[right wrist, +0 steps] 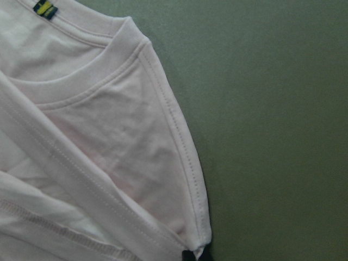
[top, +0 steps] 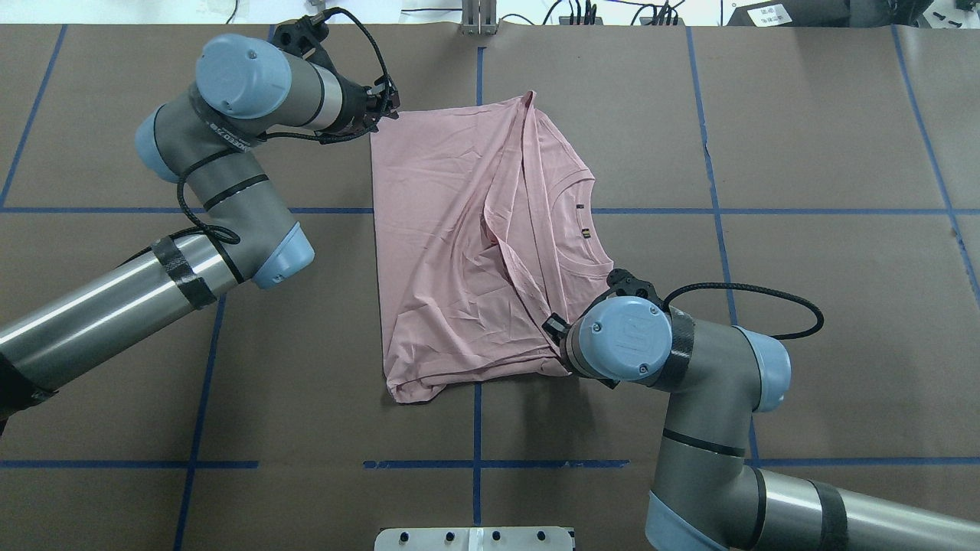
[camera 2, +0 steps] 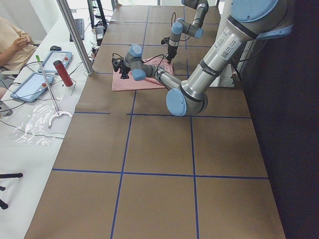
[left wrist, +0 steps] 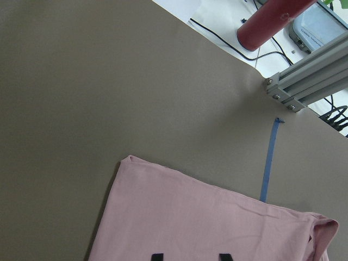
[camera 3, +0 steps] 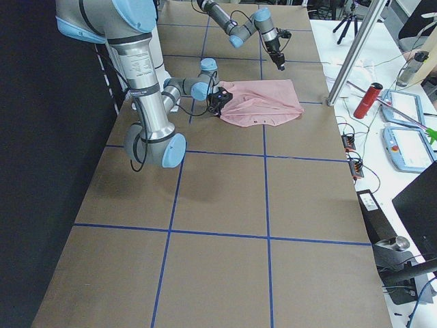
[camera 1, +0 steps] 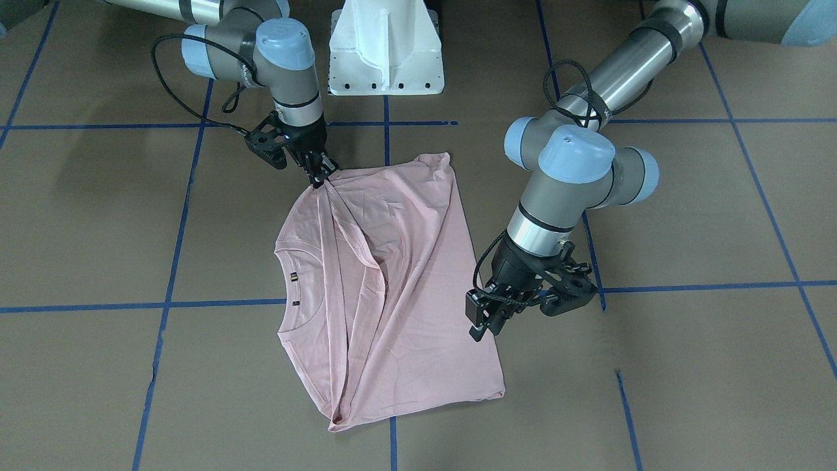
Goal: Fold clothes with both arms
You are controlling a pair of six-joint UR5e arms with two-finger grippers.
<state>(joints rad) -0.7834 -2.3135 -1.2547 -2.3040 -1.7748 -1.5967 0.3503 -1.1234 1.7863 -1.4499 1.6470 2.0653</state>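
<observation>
Now in hand: a lengthwise fold; the pale pink cotton T-shirt lies half-doubled on the brown gridded surface.
Right end effector: clamped on a tented sleeve-end corner.
Left end effector: fingers apart, above the hem edge.
Next move: probably the left closes on the hem, then both carry across.
Containers: none hold the shirt.

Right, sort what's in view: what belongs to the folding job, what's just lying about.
Job: pale pink short-sleeved T-shirt; black two-finger left gripper, open at its edge; black two-finger right gripper, shut on a corner.
Lying about: red cylindrical bottle; blue-rimmed tablets; white pedestal base.
</observation>
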